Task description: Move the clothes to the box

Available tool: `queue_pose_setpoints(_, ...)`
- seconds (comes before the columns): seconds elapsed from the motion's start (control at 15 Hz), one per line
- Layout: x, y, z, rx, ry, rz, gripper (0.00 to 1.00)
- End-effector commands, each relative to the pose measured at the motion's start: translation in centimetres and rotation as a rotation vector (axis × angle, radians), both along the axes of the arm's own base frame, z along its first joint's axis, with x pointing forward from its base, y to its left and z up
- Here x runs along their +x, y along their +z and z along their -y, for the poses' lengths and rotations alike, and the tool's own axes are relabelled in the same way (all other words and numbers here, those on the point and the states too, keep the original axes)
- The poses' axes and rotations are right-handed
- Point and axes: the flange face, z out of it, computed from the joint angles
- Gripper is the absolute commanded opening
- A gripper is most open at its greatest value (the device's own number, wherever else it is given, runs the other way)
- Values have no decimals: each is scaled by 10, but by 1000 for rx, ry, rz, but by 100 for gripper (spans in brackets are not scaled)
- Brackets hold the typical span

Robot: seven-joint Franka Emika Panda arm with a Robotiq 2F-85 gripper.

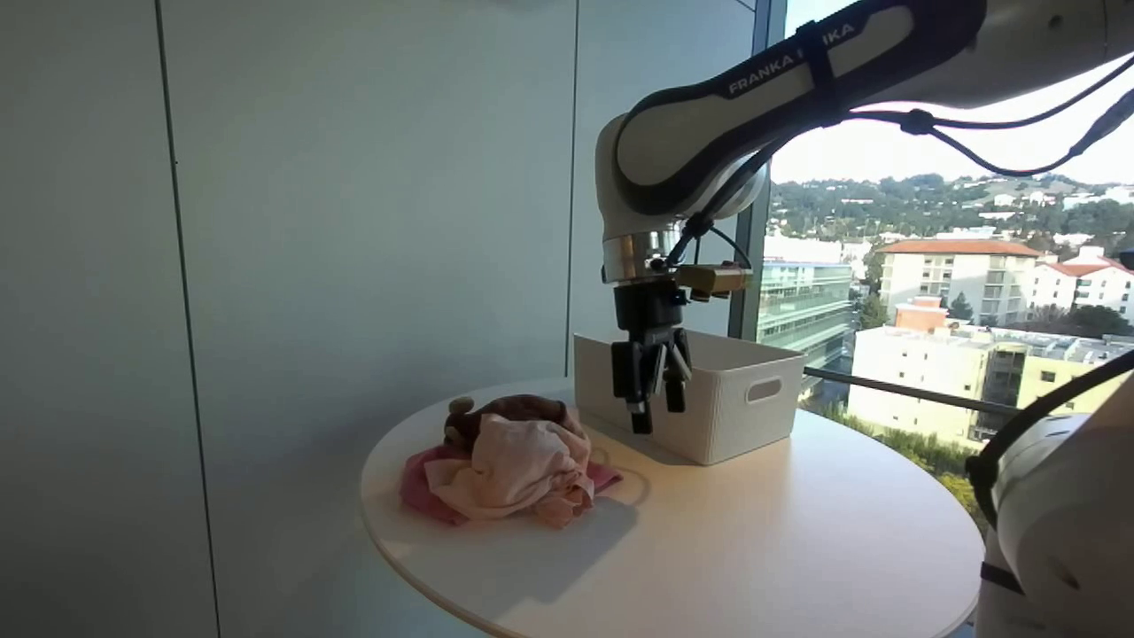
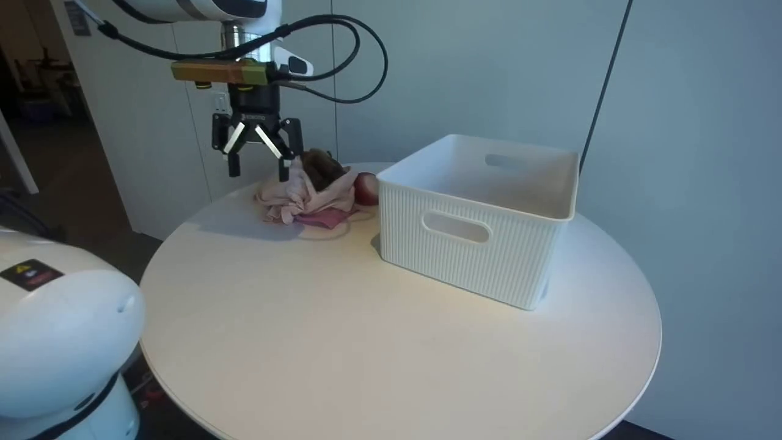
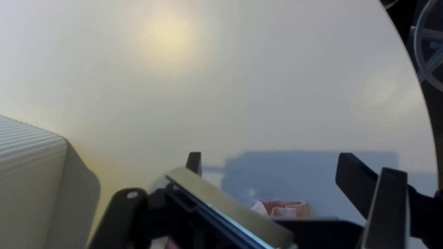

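- In an exterior view, the clothes [image 1: 523,465] lie heaped on the tabletop [image 1: 753,549], near the box [image 1: 753,421] and outside it.
- In an exterior view, the fingers [image 2: 234,165] hang on the clothes' side of the box, spread wide and gripping nothing.
- In the wrist view, a peach fold of the clothes lies lower than the fingers, apart from the box.
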Motion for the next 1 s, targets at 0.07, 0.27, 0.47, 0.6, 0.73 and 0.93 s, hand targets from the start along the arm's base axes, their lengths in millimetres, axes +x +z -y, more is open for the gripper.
queue_pose_setpoints(0.07,-4,72,-3,-176,57,166,100)
queue_pose_setpoints(0.27,8,112,-6,-261,173,268,100)
queue_pose_setpoints(0.47,54,128,0,-295,287,387,100)
queue_pose_setpoints(0.6,88,124,3,-282,308,443,100)
queue_pose_setpoints(0.73,117,115,-1,-226,341,469,100)
queue_pose_setpoints(0.93,155,86,-12,-116,406,426,100)
